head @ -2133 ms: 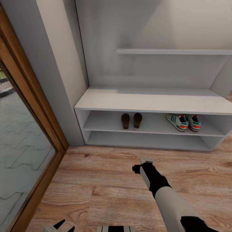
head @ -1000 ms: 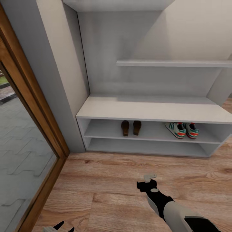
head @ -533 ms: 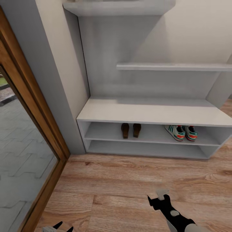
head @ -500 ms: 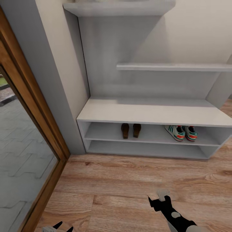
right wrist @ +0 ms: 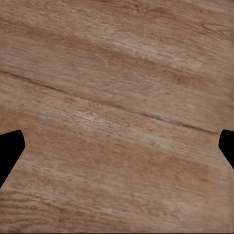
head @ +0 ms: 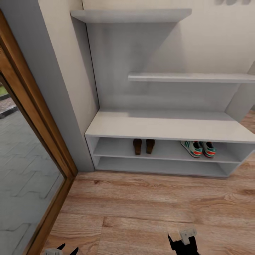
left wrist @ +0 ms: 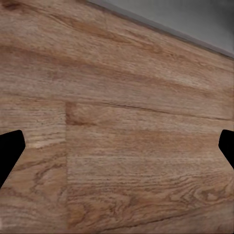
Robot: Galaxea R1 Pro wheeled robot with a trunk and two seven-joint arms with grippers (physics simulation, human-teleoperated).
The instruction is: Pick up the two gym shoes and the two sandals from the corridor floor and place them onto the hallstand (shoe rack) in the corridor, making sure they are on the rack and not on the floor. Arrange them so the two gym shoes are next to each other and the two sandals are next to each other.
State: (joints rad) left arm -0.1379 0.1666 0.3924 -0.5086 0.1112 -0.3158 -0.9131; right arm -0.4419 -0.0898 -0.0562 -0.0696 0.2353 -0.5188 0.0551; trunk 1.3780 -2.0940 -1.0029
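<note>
- my left jaws point(left wrist: 117, 146) stand wide apart; in the left wrist view one dark fingertip point(left wrist: 9, 151) sits at each edge of the picture with nothing between them but bare wood floor point(left wrist: 122, 122).
- in the head view my left jaws point(head: 63, 248) show as two dark tips at the bottom edge, low over the floor point(head: 148, 209) beside the wooden door frame point(head: 39, 141).
- my right jaws point(right wrist: 117, 146) are also spread wide, with a dark fingertip point(right wrist: 10, 148) at either side of the right wrist view and only the floor point(right wrist: 117, 97) planks between them.
- in the head view my right jaws point(head: 184, 239) peek in at the bottom edge, over the floor and well short of the shoe rack point(head: 166, 125).
- both jaws hold nothing.
- the two sandals point(head: 143, 146) stand side by side on the upper open shelf of the shoe rack, well ahead of my jaws, a narrow gap between them.
- the two gym shoes point(head: 200, 148) sit on the same shelf, further toward my right side, just beside each other and well apart from the sandals.
- the lower open shelf lies beneath them, and the stepped wall shelves point(head: 191, 77) rise above the rack's flat top.
- none of the four shoes is on the floor.
- beyond the door frame on my left side lies grey paving point(head: 21, 184).
</note>
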